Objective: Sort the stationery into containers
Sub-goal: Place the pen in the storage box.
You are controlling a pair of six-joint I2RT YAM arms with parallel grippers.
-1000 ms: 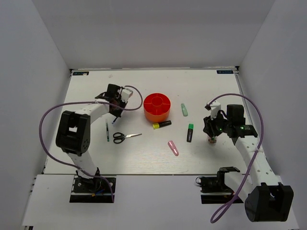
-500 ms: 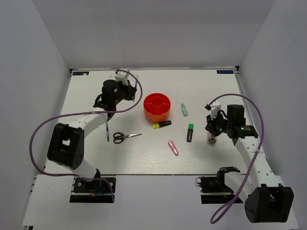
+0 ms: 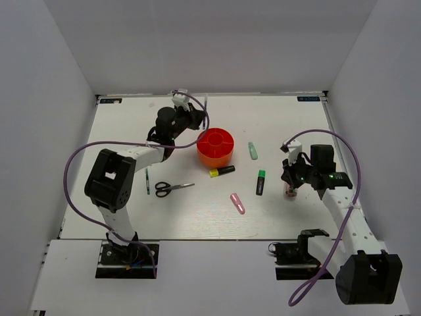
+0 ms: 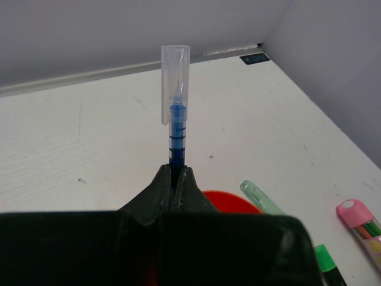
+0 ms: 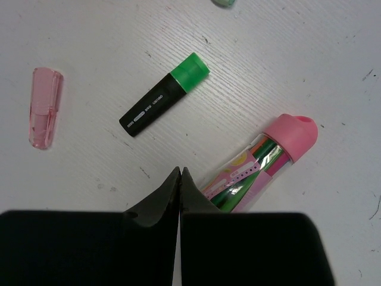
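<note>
Blue pen with clear cap (image 4: 177, 113) is clamped at its lower barrel by the left gripper (image 4: 177, 179) and sticks out past the tips, up off the table (image 3: 131, 217) just beside the far-left rim of the red-orange organizer (image 3: 204, 155). Best move: centre over one compartment, tip the pen down, lower it, then release. Right gripper (image 5: 180, 176) is clenched tip to tip on nothing, with the pink-capped tube (image 5: 268, 149) lying just beside it. Green-capped marker (image 5: 161, 98), pink highlighter (image 5: 45, 107), yellow-capped marker (image 3: 222, 171) and scissors (image 3: 172, 188) lie loose on the table. Nothing seems to block the drop.
</note>
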